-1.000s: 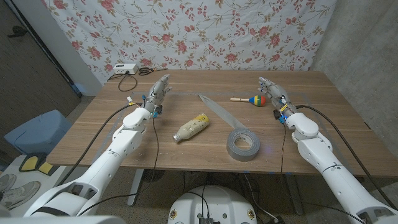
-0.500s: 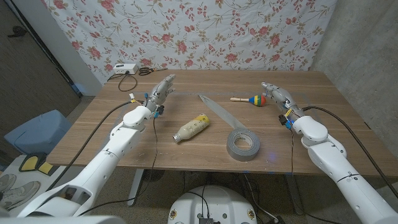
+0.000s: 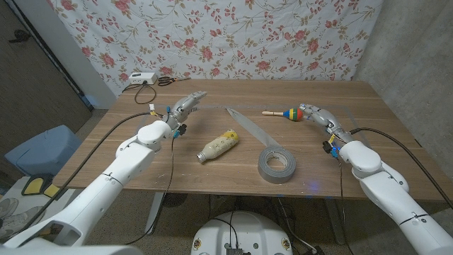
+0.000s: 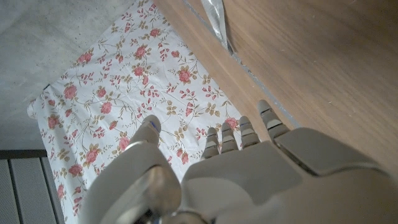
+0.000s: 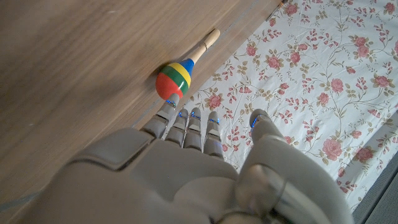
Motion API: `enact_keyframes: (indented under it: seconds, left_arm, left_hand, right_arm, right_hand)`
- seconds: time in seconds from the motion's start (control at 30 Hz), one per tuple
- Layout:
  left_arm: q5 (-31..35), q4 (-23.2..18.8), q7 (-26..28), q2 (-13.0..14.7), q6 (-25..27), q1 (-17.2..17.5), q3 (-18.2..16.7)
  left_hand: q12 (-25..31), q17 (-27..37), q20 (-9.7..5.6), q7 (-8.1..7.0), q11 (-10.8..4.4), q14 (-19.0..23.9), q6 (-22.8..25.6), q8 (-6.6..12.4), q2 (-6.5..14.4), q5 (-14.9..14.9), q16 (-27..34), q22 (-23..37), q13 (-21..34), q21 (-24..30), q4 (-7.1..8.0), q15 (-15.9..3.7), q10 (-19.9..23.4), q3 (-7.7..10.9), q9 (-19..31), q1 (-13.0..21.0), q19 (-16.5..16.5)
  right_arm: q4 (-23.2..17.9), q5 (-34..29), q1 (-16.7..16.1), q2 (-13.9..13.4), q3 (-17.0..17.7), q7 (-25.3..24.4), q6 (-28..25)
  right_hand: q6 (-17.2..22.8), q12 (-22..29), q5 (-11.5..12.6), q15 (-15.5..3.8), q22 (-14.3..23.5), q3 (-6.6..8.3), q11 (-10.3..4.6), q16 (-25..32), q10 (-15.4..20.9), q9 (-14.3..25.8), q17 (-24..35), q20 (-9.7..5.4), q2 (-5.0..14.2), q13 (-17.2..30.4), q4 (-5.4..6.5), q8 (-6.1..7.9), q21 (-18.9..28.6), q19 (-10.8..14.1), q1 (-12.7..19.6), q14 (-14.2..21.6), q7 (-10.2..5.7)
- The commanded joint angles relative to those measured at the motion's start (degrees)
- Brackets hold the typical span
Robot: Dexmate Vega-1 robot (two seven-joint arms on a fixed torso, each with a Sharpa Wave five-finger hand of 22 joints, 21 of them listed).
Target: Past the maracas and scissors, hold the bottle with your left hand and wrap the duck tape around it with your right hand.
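A pale plastic bottle [image 3: 218, 145] lies on its side mid-table. Nearer the front, to its right, a grey duct tape roll [image 3: 277, 164] lies flat. A silver strip [image 3: 247, 125] runs diagonally behind them, also seen as the silver strip [image 4: 217, 18]. The striped maraca [image 3: 286, 113] lies at the back right; the scissors [image 3: 167, 81] lie at the far back left. My left hand [image 3: 185, 106] hovers left of the bottle, fingers extended, holding nothing. My right hand [image 3: 318, 115] is just right of the maraca [image 5: 177, 74], fingers [image 5: 186, 124] straight and empty. The left hand [image 4: 236, 162] points toward the back edge.
A white box [image 3: 139, 78] with a cable sits at the back left corner beside the scissors. A floral cloth [image 3: 233, 35] hangs behind the table. Bare wood [image 3: 233, 180] lies between the bottle, the tape and the front edge.
My left hand has swung a little to the right and flattened out. My right hand has slid right and nearer, ending beside the maraca. Bottle and tape have not moved.
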Motion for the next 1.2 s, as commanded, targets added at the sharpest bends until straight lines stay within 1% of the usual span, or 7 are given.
enact_keyframes:
  seconds: [0.03, 0.17, 0.27, 0.43, 0.7, 0.93, 1.2]
  left_arm:
    - [4.7, -13.6, 1.7, 8.0, 12.1, 3.5, 1.3]
    - [6.4, -16.8, 0.1, 11.0, 16.0, 2.8, 2.5]
    - [7.9, -19.2, -0.8, 13.0, 18.9, 2.3, 3.4]
    - [9.5, -22.7, -3.9, 16.3, 23.7, 0.7, 4.8]
    - [12.5, -27.4, -8.2, 19.9, 29.6, -2.1, 7.8]
    - [17.2, -31.3, -13.1, 22.4, 36.1, -6.4, 12.6]
    - [25.2, -37.2, -22.4, 25.3, 45.6, -14.1, 20.9]
  left_hand:
    - [0.5, 0.3, 0.24, 0.56, 0.68, 0.6, -0.2, -0.06, -1.3, 0.1, 0.3, 0.2, 0.4, -0.3, -1.00, -0.06, 0.9, 0.16, 0.2, 0.6, 0.6]
    - [0.2, 0.4, 0.68, 1.46, 0.93, 0.1, -1.5, -0.56, -2.2, 0.2, 0.0, 0.2, 0.6, -0.6, -2.02, 0.12, 0.3, 0.02, 0.3, 1.6, 0.5]
    - [0.1, 0.5, 0.56, 1.56, 1.05, -0.5, -2.1, -0.68, -3.1, 0.4, -0.3, 0.2, 0.8, -0.9, -2.84, 0.15, 0.0, -0.13, 0.4, 2.5, 0.4]
    - [0.0, 0.6, 0.65, 2.19, 1.32, -0.6, -2.0, -0.57, -3.8, 0.5, -0.4, 0.2, 0.9, -1.0, -3.41, 0.30, -0.3, -0.29, 0.4, 3.3, 0.6]
    - [-0.1, 0.7, 0.39, 3.34, 1.69, -1.2, -2.0, -0.39, -4.8, 1.1, -0.6, 0.2, 1.2, -1.3, -4.23, 0.72, -0.6, -0.41, 0.5, 5.3, 0.7]
    - [-0.6, 0.8, 0.61, 4.14, 2.69, -2.4, -2.6, -0.40, -5.6, 1.7, -1.0, 0.3, 1.5, -2.1, -4.55, 1.58, -2.1, -0.43, 0.6, 7.6, -0.2]
    - [-1.2, 1.0, 0.37, 4.84, 2.99, -3.6, -3.7, -0.63, -6.2, 2.2, -1.2, 0.3, 1.7, -2.9, -4.47, 1.74, -4.0, -0.58, 0.8, 9.7, -1.0]
  right_arm:
    - [-2.6, -1.7, -6.0, 0.3, 2.9, -0.7, 0.8]
    - [-2.6, -1.9, -7.0, 0.8, 3.7, -0.9, 1.9]
    - [-2.4, -2.1, -7.4, 1.1, 4.2, -1.2, 2.8]
    - [-1.7, -1.9, -7.6, 1.5, 4.8, -1.0, 4.2]
    - [-0.2, -1.4, -7.6, 1.8, 5.4, -0.6, 6.5]
    - [1.0, -1.0, -7.9, 1.8, 6.0, -0.3, 8.5]
    - [1.7, -1.0, -8.6, 1.7, 6.9, -0.4, 10.4]
  right_hand:
    - [-0.3, -0.2, 0.3, -0.21, 0.3, -0.25, -0.13, -0.3, -0.2, 0.2, 0.1, 0.24, -0.45, 0.3, -0.26, 0.16, -0.1, 0.2, -0.1, -0.1, -0.03]
    - [-0.3, -0.2, 0.3, -0.22, 0.3, -0.33, -0.11, -0.3, -0.3, 0.2, 0.1, 0.30, -0.55, 0.3, -0.29, 0.19, -0.2, 0.2, -0.1, -0.1, -0.01]
    - [-0.3, -0.2, 0.3, -0.24, 0.3, -0.38, -0.03, -0.3, -0.3, 0.2, 0.1, 0.25, -0.60, 0.3, -0.30, 0.20, -0.2, 0.3, -0.1, -0.1, -0.05]
    - [-0.2, -0.2, 0.3, -0.26, 0.3, -0.46, 0.01, -0.3, -0.2, 0.2, 0.2, 0.29, -0.66, 0.3, -0.32, 0.23, -0.3, 0.3, -0.1, -0.1, -0.11]
    - [-0.2, -0.2, 0.4, -0.26, 0.3, -0.55, -0.10, -0.3, -0.2, 0.2, 0.2, 0.30, -0.72, 0.3, -0.33, 0.26, -0.4, 0.3, -0.2, -0.1, -0.13]
    - [-0.2, -0.2, 0.4, -0.27, 0.3, -0.62, -0.06, -0.3, -0.2, 0.3, 0.2, 0.26, -0.73, 0.3, -0.34, 0.27, -0.5, 0.4, -0.2, -0.1, -0.09]
    - [-0.2, -0.2, 0.4, -0.31, 0.3, -0.69, -0.05, -0.3, -0.2, 0.3, 0.2, 0.31, -0.71, 0.3, -0.34, 0.31, -0.6, 0.4, -0.2, -0.1, -0.08]
